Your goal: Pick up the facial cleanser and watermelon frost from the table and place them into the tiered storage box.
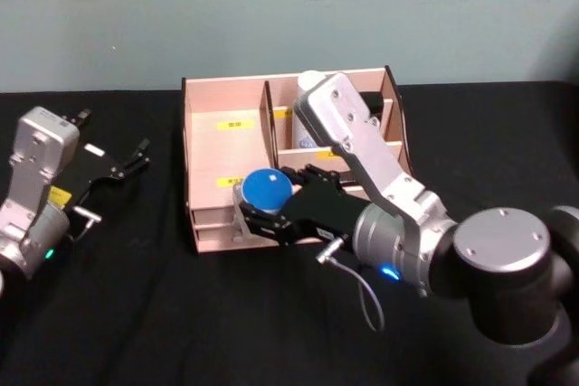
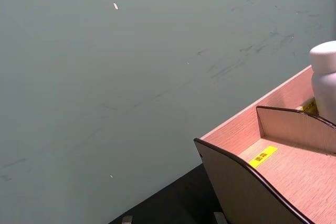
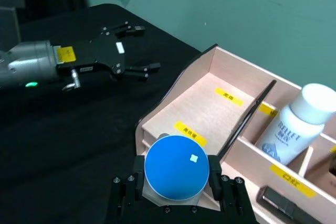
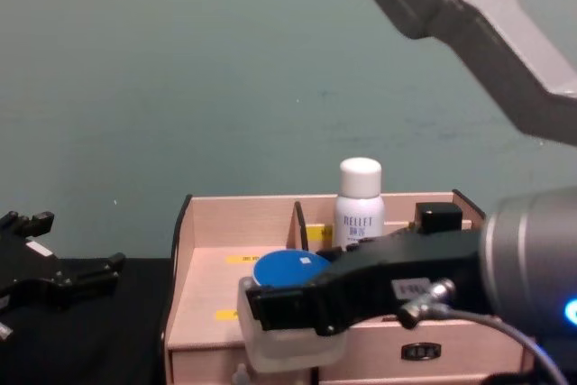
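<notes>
My right gripper (image 1: 271, 201) is shut on a round, pale jar with a blue lid (image 1: 267, 188), one finger on each side (image 3: 177, 195). The jar (image 3: 177, 167) hangs above the front edge of the left compartment of the tiered storage box (image 1: 226, 106), a pale-wood organiser with yellow labels. From the chest the jar (image 4: 288, 270) shows in front of the box (image 4: 234, 209). A white bottle with blue print (image 3: 294, 124) stands upright in the rear middle compartment (image 4: 359, 205). I cannot tell which item is the facial cleanser and which the watermelon frost. My left gripper (image 1: 127, 162) rests open, left of the box.
A black cloth covers the table (image 1: 136, 314), with a teal wall behind. A small dark object (image 4: 438, 216) lies in the box's right rear section. Drawers run along the box front (image 4: 419, 350). The left arm's gripper (image 3: 143, 48) lies some way left of the box wall (image 2: 247, 192).
</notes>
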You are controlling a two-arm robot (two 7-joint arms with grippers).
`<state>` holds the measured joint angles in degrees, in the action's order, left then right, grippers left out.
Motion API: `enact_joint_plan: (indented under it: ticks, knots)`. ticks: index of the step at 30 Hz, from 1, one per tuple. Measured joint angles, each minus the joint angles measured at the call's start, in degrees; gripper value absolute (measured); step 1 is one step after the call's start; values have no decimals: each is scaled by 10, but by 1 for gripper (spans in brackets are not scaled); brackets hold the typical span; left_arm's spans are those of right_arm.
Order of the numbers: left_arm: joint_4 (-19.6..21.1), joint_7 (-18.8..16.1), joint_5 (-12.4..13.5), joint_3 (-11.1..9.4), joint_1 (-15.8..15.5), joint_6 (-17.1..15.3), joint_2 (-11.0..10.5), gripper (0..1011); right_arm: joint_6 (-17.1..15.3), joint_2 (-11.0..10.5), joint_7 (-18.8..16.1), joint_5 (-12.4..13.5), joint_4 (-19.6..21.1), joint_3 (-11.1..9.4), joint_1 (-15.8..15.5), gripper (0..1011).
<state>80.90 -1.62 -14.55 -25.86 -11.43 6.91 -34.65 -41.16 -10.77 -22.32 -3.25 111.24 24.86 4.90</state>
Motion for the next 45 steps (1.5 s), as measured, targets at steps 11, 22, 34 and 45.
enact_joint_plan:
  ticks: [11, 22, 34, 45]
  knots:
    - [0, 0, 0, 0, 0, 0, 0, 1001, 9, 49, 20, -24, -71, 10, 41, 729]
    - [0, 0, 0, 0, 0, 0, 0, 1001, 16, 87, 38, -43, -124, 1, 72, 728]
    - [0, 0, 0, 0, 0, 0, 0, 1001, 28, 111, 35, -48, -161, -16, 91, 728]
    - [0, 0, 0, 0, 0, 0, 0, 1001, 39, 121, 37, -50, -184, -16, 100, 729]
